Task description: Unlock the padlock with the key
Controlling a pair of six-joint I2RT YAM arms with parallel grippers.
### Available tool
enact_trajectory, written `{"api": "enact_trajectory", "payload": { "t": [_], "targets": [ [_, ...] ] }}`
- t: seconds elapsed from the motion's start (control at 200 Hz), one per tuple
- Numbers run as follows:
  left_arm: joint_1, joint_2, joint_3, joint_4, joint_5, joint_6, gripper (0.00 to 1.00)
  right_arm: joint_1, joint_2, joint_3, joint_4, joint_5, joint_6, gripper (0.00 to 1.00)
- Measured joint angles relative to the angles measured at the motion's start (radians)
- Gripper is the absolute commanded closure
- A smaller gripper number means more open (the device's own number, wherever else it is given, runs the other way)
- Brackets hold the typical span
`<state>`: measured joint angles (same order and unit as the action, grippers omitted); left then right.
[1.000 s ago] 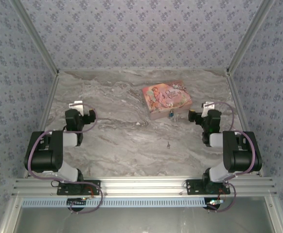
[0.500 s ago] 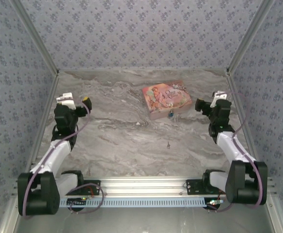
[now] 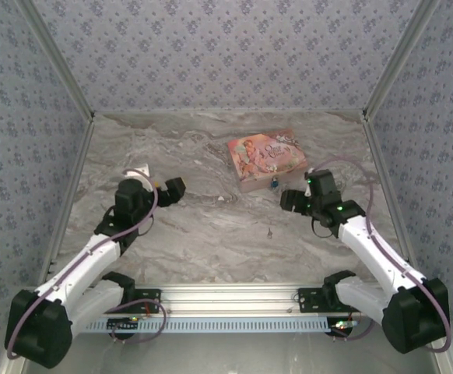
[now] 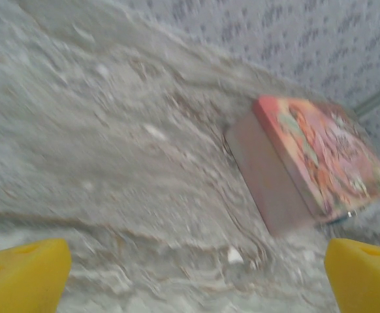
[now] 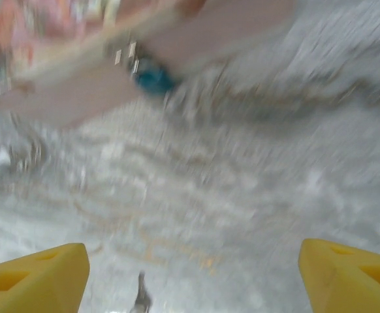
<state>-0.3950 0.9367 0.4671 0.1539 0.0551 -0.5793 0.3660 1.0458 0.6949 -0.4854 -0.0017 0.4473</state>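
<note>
The padlock (image 3: 274,184), tiny with a blue body, lies against the near edge of the pink box (image 3: 266,158). The key (image 3: 269,231), a thin grey sliver, rests on the marble nearer the arms. My right gripper (image 3: 289,200) hovers just right of both, open and holding nothing. Its wrist view is blurred, with the padlock (image 5: 154,78) under the box (image 5: 66,72) and the key (image 5: 140,298) low between the yellow fingertips (image 5: 36,277). My left gripper (image 3: 172,191) is open and empty, well left of the box (image 4: 314,156).
The marble table (image 3: 195,148) is enclosed by patterned walls at the back and sides. A small white speck (image 3: 221,199) lies left of the padlock. An aluminium rail (image 3: 234,296) carrying the arm bases runs along the near edge.
Both arms swung inward from the side walls. The left gripper moved right towards the middle. The right gripper moved left and nearer, close to the padlock and key.
</note>
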Motion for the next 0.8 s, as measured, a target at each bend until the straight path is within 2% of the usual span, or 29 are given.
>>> {"api": "enact_trajectory", "payload": {
  "t": [0.115, 0.245, 0.5, 0.799],
  "targets": [
    [-0.055, 0.082, -0.001, 0.037, -0.013, -0.034, 0.01, 0.12, 0.1, 0.015, -0.07, -0.002, 0.041, 0.22],
    [-0.089, 0.171, 0.008, 0.065, -0.018, -0.053, 0.0, 0.216, 0.229, 0.049, -0.105, -0.002, 0.069, 0.31],
    [-0.129, 0.219, 0.041, 0.097, -0.023, -0.069, 0.01, 0.282, 0.377, 0.079, -0.114, -0.005, 0.111, 0.43],
    [-0.13, 0.219, 0.045, 0.109, -0.045, -0.07, 0.01, 0.341, 0.465, 0.128, -0.129, 0.033, 0.122, 0.52]
  ]
}}
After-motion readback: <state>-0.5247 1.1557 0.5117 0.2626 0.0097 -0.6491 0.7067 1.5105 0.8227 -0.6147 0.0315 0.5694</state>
